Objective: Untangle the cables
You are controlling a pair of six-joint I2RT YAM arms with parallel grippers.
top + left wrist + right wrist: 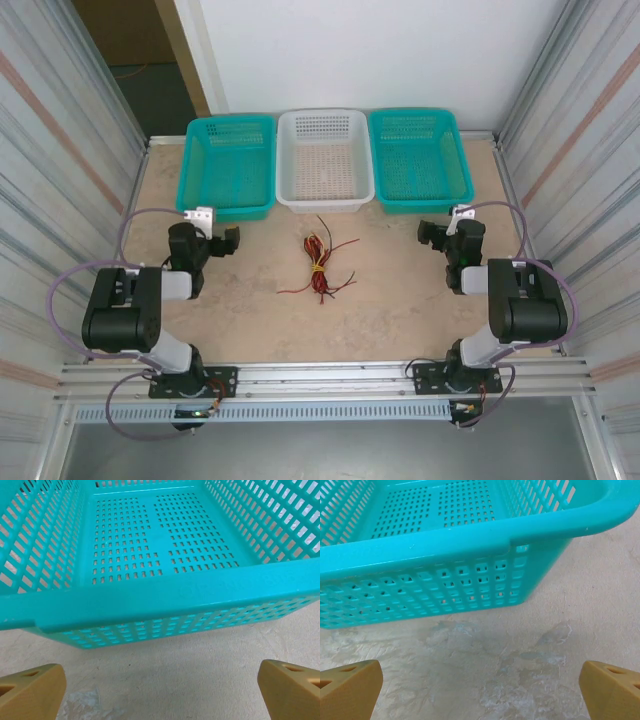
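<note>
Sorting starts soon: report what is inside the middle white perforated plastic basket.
The white perforated plastic basket shows a bare holed floor with nothing on it. Its near wall covers a thin strip of floor. The thin red, black and yellow cables lie outside, in front.

Middle basket [324, 204]: on the table [400, 310], far edge.
Left basket [228, 212]: just left of the middle basket.
Right basket [425, 203]: just right of it.
Cables [318, 265]: on the table, before the middle basket, apart from it.
Left gripper [227, 240]: front-left of it.
Right gripper [430, 235]: front-right of it.
</note>
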